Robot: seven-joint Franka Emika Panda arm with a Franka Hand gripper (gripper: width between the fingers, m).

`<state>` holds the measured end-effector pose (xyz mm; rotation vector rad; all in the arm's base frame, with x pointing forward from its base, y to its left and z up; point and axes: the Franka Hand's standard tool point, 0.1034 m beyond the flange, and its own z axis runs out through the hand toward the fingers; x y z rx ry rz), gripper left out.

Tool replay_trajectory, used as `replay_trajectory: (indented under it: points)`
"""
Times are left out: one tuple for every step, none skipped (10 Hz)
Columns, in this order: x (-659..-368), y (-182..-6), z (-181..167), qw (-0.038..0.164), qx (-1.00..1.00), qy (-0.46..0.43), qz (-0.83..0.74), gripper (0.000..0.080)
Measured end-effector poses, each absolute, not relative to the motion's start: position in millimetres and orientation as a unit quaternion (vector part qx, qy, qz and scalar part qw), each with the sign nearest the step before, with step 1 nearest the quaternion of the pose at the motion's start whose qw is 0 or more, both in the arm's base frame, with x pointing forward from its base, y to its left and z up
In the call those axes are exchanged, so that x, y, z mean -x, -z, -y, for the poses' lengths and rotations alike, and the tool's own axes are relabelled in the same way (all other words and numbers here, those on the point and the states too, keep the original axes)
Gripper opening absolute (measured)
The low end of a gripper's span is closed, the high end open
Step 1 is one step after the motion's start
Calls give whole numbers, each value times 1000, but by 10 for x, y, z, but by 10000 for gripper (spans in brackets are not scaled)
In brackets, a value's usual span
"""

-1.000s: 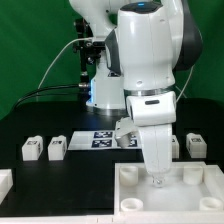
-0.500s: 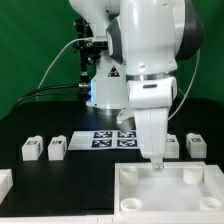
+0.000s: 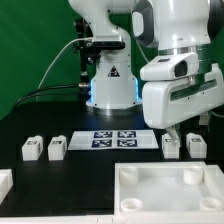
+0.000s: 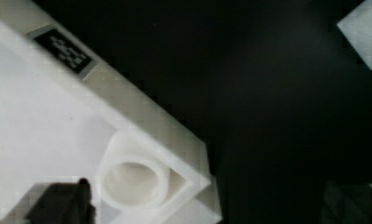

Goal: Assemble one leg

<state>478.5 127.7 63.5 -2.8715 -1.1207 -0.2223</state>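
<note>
Four small white legs with tags stand on the black table: two at the exterior view's left (image 3: 31,149) (image 3: 57,148), two at its right (image 3: 171,146) (image 3: 197,146). The large white panel (image 3: 150,200) with round corner sockets lies at the front. My gripper (image 3: 186,128) hangs open and empty above the panel's back right corner. In the wrist view the gripper (image 4: 206,202) has its dark fingers (image 4: 58,200) wide apart, with a panel corner socket (image 4: 133,180) and a tag (image 4: 62,48) below.
The marker board (image 3: 110,138) lies at the table's middle back, before the robot base (image 3: 108,85). A white piece (image 3: 5,182) shows at the front left edge. A white edge (image 4: 364,30) shows in a corner of the wrist view.
The arm has risen from over the panel's middle and swung toward the exterior view's right. The gripper now hangs higher, over the panel's back right corner. The legs and the panel have not moved.
</note>
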Motion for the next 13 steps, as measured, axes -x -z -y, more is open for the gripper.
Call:
replay_trajectory:
  points:
    - [-4789,-633,-1262,34,954,70,290,649]
    - [-4787,-631,-1268,40,966,68,244,649]
    - [-4763,-608,-1307,47,978,63,193,649]
    - [-4675,-514,-1444,62,993,46,88,649]
    - [-4638,-486,-1530,69,997,34,25,649]
    - [-4606,-471,-1547,74,996,21,-34,649]
    - [-4585,-456,-1551,75,995,7,-58,649]
    - [-4592,-464,-1550,74,996,-2,-46,649]
    - [-4598,-465,-1552,75,996,0,-45,649]
    - [-4577,-457,-1546,74,996,-9,-44,649]
    - [-4471,-473,-1556,68,993,-84,-47,649]
    - [-4435,-544,-1658,57,987,-147,-38,649]
    - [-4388,-539,-1738,45,978,-201,-18,649]
